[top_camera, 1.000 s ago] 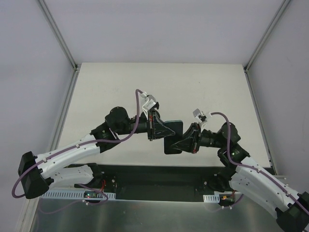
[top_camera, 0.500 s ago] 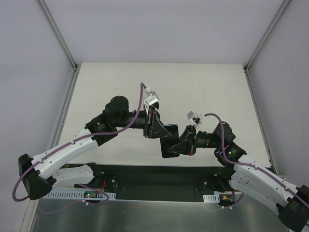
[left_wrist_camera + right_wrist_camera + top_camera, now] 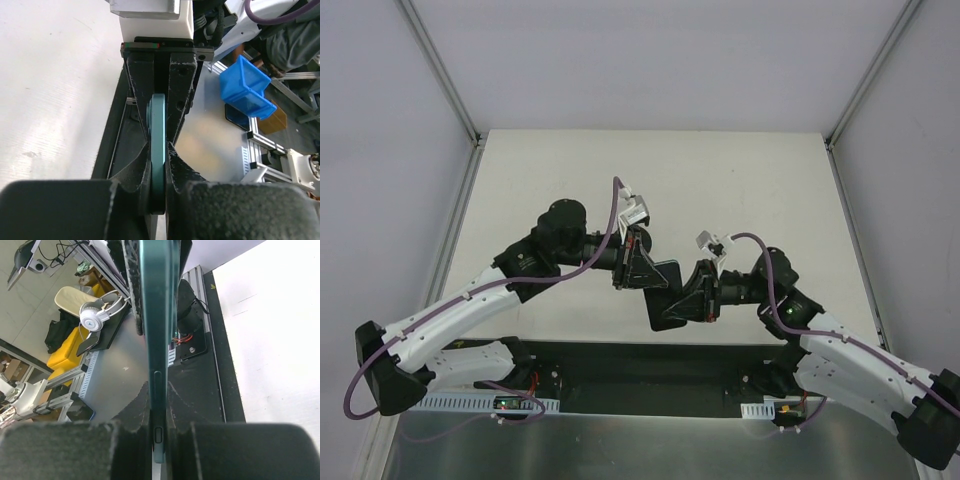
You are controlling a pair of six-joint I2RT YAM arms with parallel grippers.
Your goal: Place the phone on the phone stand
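The phone point(image 3: 667, 288) is held off the white table point(image 3: 740, 190) between both grippers, near the table's front middle. My left gripper point(image 3: 642, 270) is shut on its left end and my right gripper point(image 3: 696, 298) is shut on its right end. Edge-on in the left wrist view, the phone point(image 3: 158, 125) shows as a thin teal strip pinched by my left gripper point(image 3: 158, 150), with the right gripper's fingers point(image 3: 140, 75) at its far end. The right wrist view shows the phone point(image 3: 157, 315), side buttons visible, clamped in my right gripper point(image 3: 158, 400). The phone stand is partly hidden behind my left gripper.
A black strip point(image 3: 640, 362) runs along the table's near edge by the arm bases. Grey walls with metal posts point(image 3: 440, 70) enclose the table. Off the table are a blue bin point(image 3: 246, 92) and white headphones point(image 3: 95, 315).
Both grippers and the phone have shifted a little to the left and slightly nearer the front edge. The phone stays held at both ends.
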